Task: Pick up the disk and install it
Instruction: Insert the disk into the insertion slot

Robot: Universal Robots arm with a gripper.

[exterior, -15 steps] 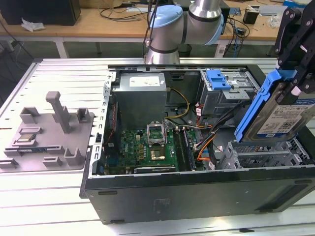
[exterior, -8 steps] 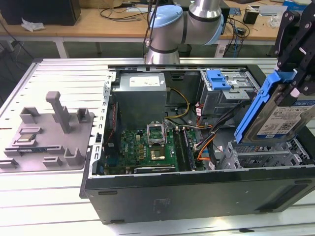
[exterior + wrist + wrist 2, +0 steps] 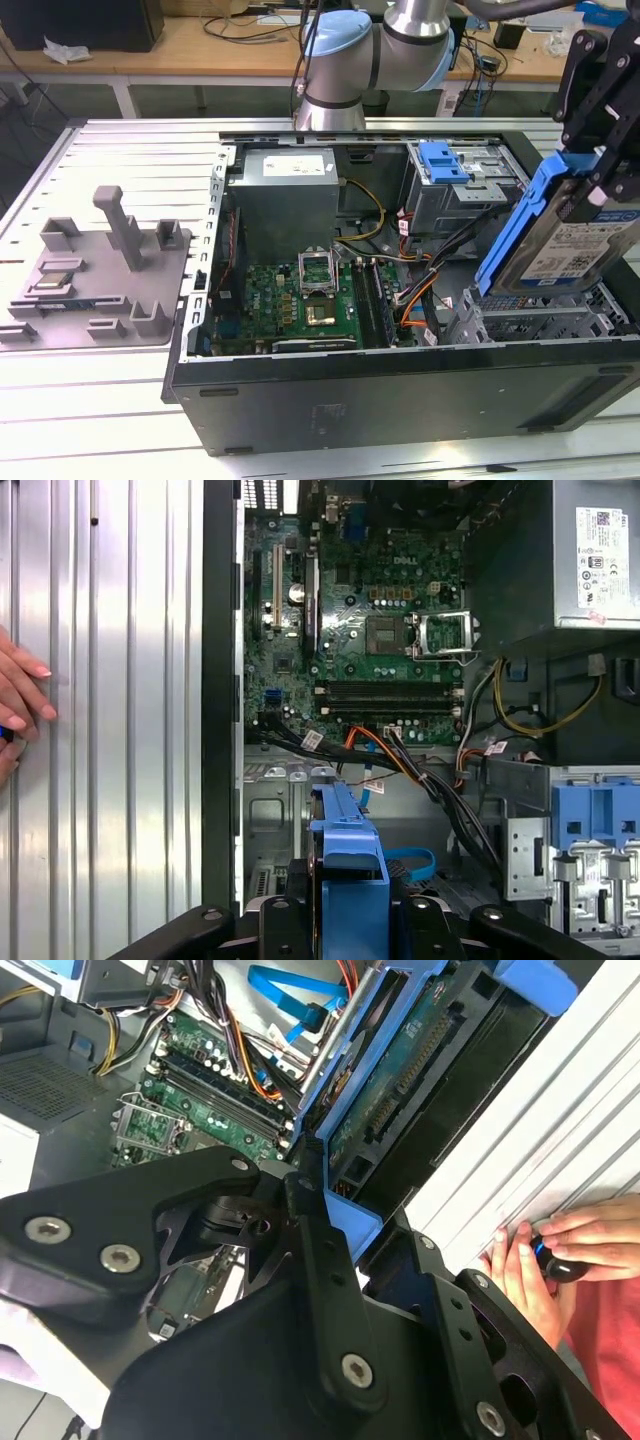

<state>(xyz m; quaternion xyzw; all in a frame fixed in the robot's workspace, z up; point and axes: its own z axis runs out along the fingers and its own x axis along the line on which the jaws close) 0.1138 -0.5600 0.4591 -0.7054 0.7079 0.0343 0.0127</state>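
At the exterior view's upper right, the black fingers (image 3: 615, 160) pinch the disk (image 3: 572, 245), which hangs tilted above the open computer case (image 3: 400, 380). In the second wrist view the disk's (image 3: 400, 1080) green circuit side shows, and a person's hand (image 3: 540, 1260) rests on the ribbed desk (image 3: 560, 1110). In the first wrist view the disk's blue rail (image 3: 350, 865) sits clamped between the fingers (image 3: 285, 925), above the metal drive-bay area.
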